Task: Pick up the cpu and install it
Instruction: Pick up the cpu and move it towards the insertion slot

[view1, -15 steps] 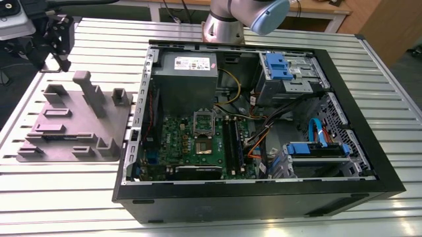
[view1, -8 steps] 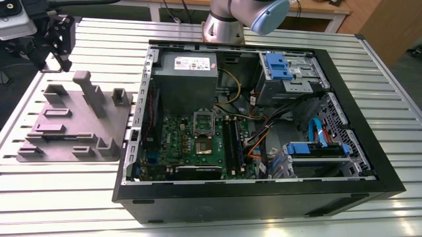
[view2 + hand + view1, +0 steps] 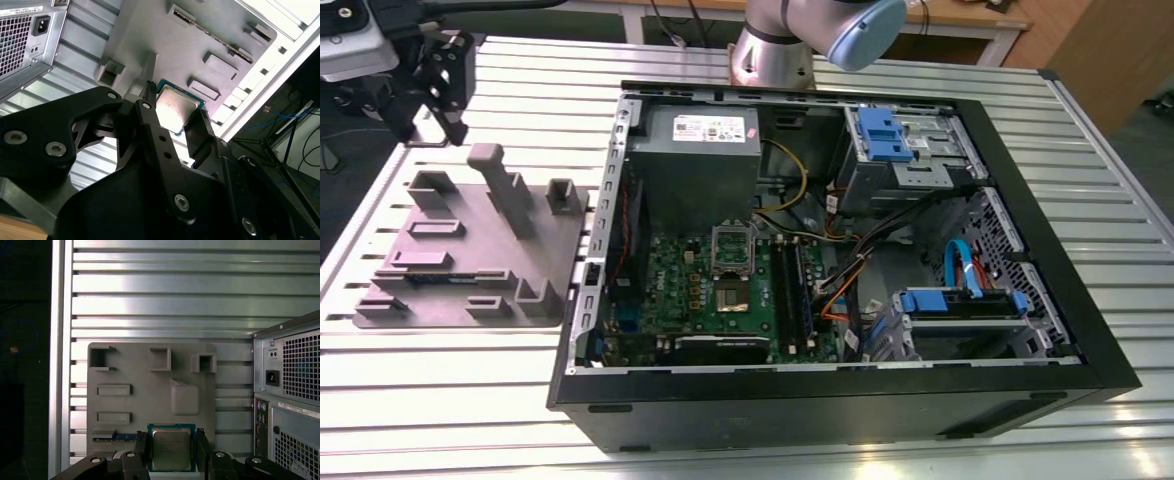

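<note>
the gripper (image 3: 171, 436) is closed on the cpu (image 3: 171, 450), one black finger against each of two opposite edges. the small square chip hangs between the fingertips with its silver-grey metal top turned up towards the first wrist view. gripping by the edges most likely keeps the fingers off the delicate underside, though that side is hidden.

below the gripper lies a grey plastic tray (image 3: 150, 400) with raised blocks and pockets, resting on the ribbed metal worktop (image 3: 160, 295). in the exterior view the gripper (image 3: 436, 135) hovers well above the tray (image 3: 467, 250), so the chip seems lifted clear of its seat and not yet carried to the computer.

to one side of the gripper stands the open computer case (image 3: 854, 400), lying flat so that its green motherboard (image 3: 720, 300) faces upwards. the socket (image 3: 731, 245) in the board looks unfilled, so by my judgement the installing is not yet done.

writing: the cpu's metal top carries faint engraved print, and a white sticker sits on the grey power supply (image 3: 700, 130) inside the case. a further label shows on the case's back panel (image 3: 295, 412) beside the gripper. none of it is read out here.
</note>
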`<state>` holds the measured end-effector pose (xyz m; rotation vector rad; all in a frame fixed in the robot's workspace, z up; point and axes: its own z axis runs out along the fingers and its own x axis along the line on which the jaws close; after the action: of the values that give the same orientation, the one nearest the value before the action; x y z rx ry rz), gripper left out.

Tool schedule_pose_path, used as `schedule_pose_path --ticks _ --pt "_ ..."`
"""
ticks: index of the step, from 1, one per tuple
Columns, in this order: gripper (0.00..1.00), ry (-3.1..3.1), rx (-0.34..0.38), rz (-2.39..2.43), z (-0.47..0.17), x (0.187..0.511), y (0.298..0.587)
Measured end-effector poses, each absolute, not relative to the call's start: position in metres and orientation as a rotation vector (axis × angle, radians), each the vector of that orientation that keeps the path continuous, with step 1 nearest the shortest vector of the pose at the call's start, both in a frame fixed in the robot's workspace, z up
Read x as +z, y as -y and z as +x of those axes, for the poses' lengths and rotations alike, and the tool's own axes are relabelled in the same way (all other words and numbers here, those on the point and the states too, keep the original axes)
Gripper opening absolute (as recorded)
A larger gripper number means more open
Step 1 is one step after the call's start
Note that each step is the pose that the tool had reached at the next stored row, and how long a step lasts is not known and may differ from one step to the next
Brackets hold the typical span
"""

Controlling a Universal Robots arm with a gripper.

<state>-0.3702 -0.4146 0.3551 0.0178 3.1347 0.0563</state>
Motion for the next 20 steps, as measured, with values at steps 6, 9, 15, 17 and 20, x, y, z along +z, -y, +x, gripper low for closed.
schedule_pose_path --ticks 6,9,15,17,20 --pt "0.47 -3.135 0.056 0.018 -0.3685 0.3551 0.4146" --pt "0.47 -3.135 0.056 0.018 -0.3675 0.355 0.4146" --pt "0.47 -3.135 0.056 0.018 -0.3652 0.355 0.4146" --pt "0.47 -3.135 0.056 0.018 -0.3646 0.355 0.4146" --pt "0.47 -3.135 0.056 0.018 -0.3639 0.355 0.4146"
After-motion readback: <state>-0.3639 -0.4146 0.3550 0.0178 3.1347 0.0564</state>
